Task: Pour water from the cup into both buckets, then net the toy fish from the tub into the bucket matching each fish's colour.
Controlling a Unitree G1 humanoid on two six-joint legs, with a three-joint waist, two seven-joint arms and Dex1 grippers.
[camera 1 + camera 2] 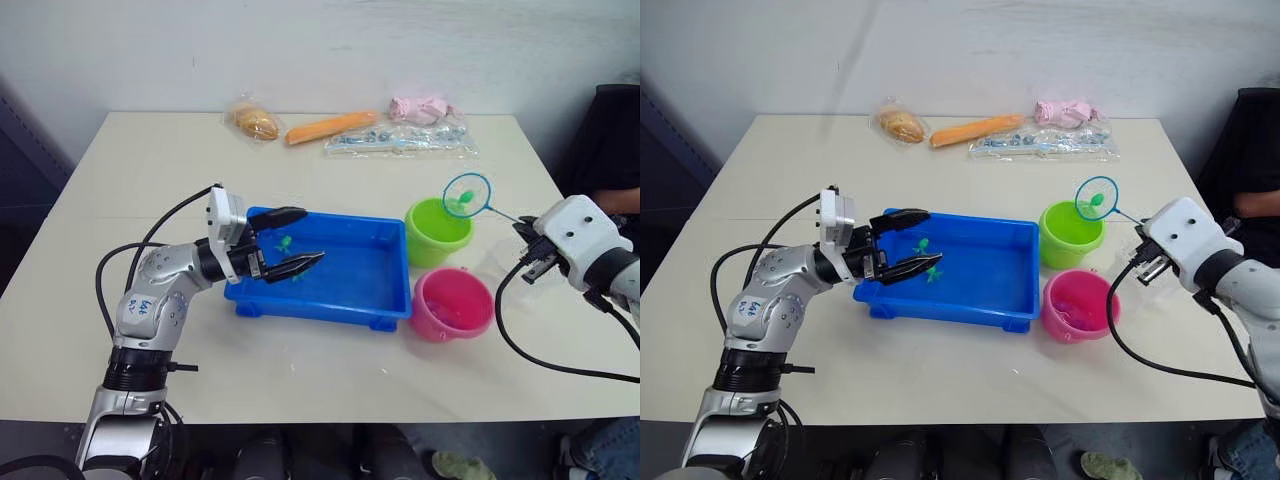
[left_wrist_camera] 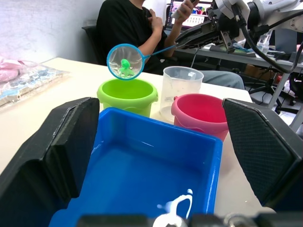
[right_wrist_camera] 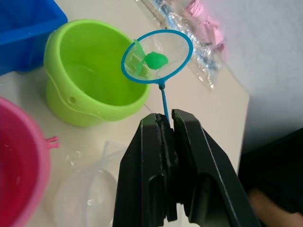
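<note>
Right pincer (image 3: 166,127) clamps my net (image 3: 157,56) handle, its green fish (image 3: 156,60) poised just above the green bucket (image 3: 90,90) rim I must tip into.

Net (image 3: 157,56) w/ 1 green fish (image 3: 155,60) in mesh, over lime bucket (image 1: 437,231); pink bucket (image 1: 452,303) beside it; blue tub (image 1: 330,268) holds 2 green fish (image 1: 928,258).
</note>
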